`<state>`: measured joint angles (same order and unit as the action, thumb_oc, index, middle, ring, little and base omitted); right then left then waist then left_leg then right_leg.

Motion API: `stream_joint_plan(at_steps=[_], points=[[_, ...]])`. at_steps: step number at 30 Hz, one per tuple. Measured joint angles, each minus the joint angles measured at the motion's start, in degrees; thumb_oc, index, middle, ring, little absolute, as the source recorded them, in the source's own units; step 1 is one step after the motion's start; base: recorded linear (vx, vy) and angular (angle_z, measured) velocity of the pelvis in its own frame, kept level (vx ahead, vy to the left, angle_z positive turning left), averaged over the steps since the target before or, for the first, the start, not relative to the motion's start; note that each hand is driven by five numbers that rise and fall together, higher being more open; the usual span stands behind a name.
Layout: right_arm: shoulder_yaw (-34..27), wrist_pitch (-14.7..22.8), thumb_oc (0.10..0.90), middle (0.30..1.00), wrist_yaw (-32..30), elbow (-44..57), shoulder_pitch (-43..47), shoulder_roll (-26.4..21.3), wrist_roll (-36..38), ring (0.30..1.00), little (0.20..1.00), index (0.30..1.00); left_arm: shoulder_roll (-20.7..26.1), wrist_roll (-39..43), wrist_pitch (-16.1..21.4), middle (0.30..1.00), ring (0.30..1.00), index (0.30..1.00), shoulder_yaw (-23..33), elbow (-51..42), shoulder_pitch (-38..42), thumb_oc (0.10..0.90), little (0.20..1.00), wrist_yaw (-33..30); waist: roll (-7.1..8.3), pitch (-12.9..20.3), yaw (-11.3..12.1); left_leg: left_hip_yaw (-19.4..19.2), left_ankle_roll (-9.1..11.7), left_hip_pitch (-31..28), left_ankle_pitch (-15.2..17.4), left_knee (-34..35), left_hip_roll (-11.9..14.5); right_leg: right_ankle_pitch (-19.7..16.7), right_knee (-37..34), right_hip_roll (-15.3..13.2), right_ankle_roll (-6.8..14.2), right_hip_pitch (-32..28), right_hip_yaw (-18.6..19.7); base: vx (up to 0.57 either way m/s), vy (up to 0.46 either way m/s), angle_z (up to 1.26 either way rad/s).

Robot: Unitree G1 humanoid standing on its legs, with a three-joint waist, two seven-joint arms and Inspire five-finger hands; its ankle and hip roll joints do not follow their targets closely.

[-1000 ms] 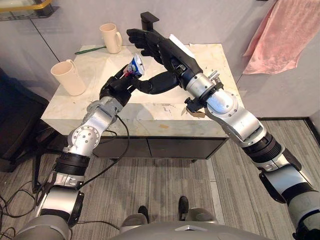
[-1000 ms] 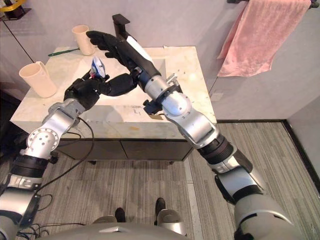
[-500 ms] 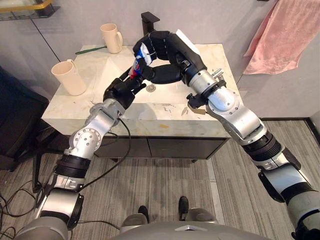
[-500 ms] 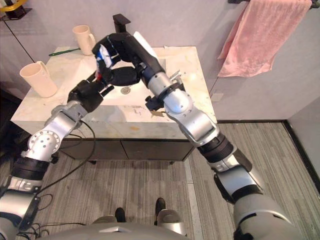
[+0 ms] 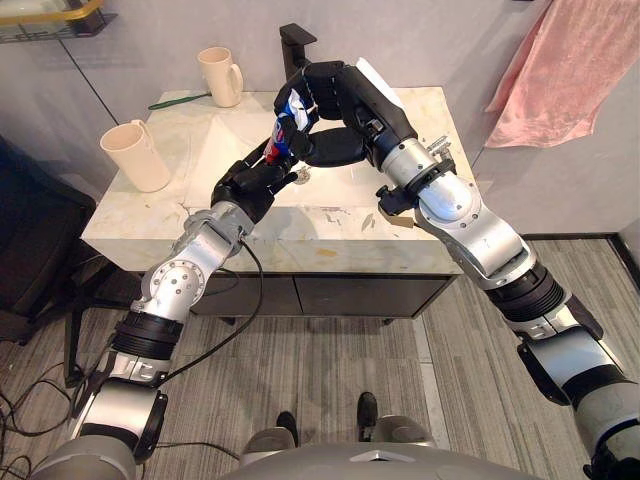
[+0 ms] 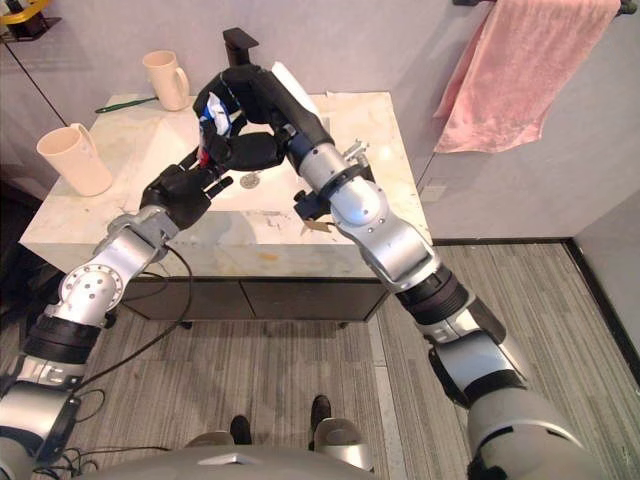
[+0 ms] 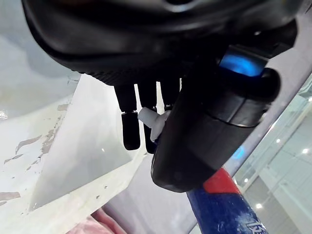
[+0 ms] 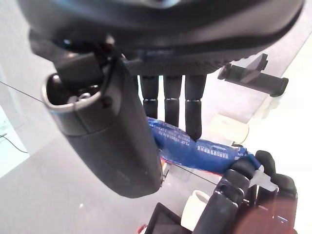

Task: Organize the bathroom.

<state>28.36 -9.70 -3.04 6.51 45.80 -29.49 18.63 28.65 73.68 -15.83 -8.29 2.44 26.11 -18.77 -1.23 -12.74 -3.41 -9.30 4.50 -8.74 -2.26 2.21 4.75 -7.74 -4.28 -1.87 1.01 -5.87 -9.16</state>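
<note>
Here two cream mugs are counted on the marble vanity top (image 5: pixel 330 215): one mug (image 5: pixel 135 155) near the left edge and a second mug (image 5: pixel 219 76) at the back left corner. Beside the second mug a single green toothbrush (image 5: pixel 180 99) lies flat along the back edge. One black faucet (image 5: pixel 297 40) stands at the middle of the back edge, behind the sunken basin (image 6: pixel 262 185), in which one round drain is seen. One toothpaste tube (image 5: pixel 288 122) is held up over the basin, between the two hands. Its long axis runs steeply, slightly tilted, with the red lower end toward the left hand (image 5: pixel 252 182) and the blue and white upper end toward the back edge. The left hand's fingers are curled round the tube's lower end, as is seen in the left wrist view. The right hand (image 5: pixel 335 100) is closed over the tube's upper part, with fingers on one side and thumb on the other. To the right of the vanity, one pink towel (image 6: pixel 520 70) hangs against the wall.
</note>
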Motion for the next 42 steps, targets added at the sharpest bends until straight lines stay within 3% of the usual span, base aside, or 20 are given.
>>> stream_joint_plan(at_steps=[14, 23, 31, 37, 39, 42], points=[[-0.09, -0.01, 0.4, 0.3, 1.23, -0.16, -0.77, -0.09, -0.15, 0.3, 0.3, 0.3, 0.14, -0.01, -2.0, 0.9, 0.9, 0.9, 4.12, -0.04, -4.54, 0.8, 0.9, -1.07, -0.17, -0.08, 0.89, 0.33, 0.01, 0.25, -0.1, 0.05, 0.02, 0.0, -0.03, -0.03, 0.0, 0.0, -0.32, 0.0, -0.001, 0.0], [-0.66, 0.07, 0.4, 0.3, 1.38, 1.21, -2.45, 0.12, -0.12, 0.3, 0.3, 0.3, 0.28, -2.64, -1.94, 0.9, 0.9, 0.9, 7.54, -6.74, -10.79, 0.8, 0.9, -1.78, -0.23, -0.11, 2.04, 0.94, 0.11, 0.54, -0.17, 0.06, 0.01, 0.03, -0.1, -0.05, -0.03, -0.02, -0.9, -0.01, -0.008, 0.03], [-1.55, 0.07, 0.4, 0.3, 0.67, 3.42, -5.52, 0.51, -0.27, 0.3, 0.3, 0.3, -1.68, -7.74, 0.9, 0.9, 0.9, 0.9, 13.5, -12.21, -16.93, 0.8, 0.9, -1.73, -0.26, -0.14, 5.04, 2.38, 0.22, 1.33, -0.46, -0.01, 0.05, 0.14, -0.12, -0.05, -0.15, -0.02, -2.39, -0.02, -0.022, 0.09], [-2.79, -1.43, 0.4, 0.3, -0.77, 3.4, -8.34, -2.06, -0.46, 0.3, 0.3, 0.3, -1.82, -9.16, 4.77, 0.9, 0.9, 0.9, 21.8, -12.21, -18.41, 0.8, 0.9, -2.0, -0.22, -0.16, 6.71, 3.6, 0.21, 2.12, -0.53, 0.16, 0.03, 0.2, -0.13, -0.15, -0.19, 0.0, -3.62, -0.01, -0.014, 0.11], [-3.07, -2.26, 0.4, 0.3, -1.68, 3.28, -9.28, -2.25, -0.44, 0.3, 0.3, 0.3, -1.81, -10.75, 4.95, 0.9, 0.9, 0.9, 23.61, -12.21, -18.53, 0.8, 0.9, -1.93, -0.22, -0.16, 6.98, 3.71, 0.2, 2.2, -0.53, 0.14, -0.01, 0.2, -0.13, -0.17, -0.19, 0.0, -3.7, -0.01, -0.004, 0.02], [-3.2, -2.29, 0.4, 0.3, -2.78, 3.23, -9.29, -2.25, -0.43, 0.3, 0.3, 0.3, -1.77, -12.88, 2.2, 0.9, 0.9, 0.9, 23.18, -12.21, -19.2, 0.8, 0.9, -0.27, -0.21, -0.17, 7.08, 3.82, 0.21, 2.25, -0.54, 0.08, -0.03, 0.2, -0.13, -0.18, -0.19, 0.0, -3.79, 0.0, 0.0, 0.0]])
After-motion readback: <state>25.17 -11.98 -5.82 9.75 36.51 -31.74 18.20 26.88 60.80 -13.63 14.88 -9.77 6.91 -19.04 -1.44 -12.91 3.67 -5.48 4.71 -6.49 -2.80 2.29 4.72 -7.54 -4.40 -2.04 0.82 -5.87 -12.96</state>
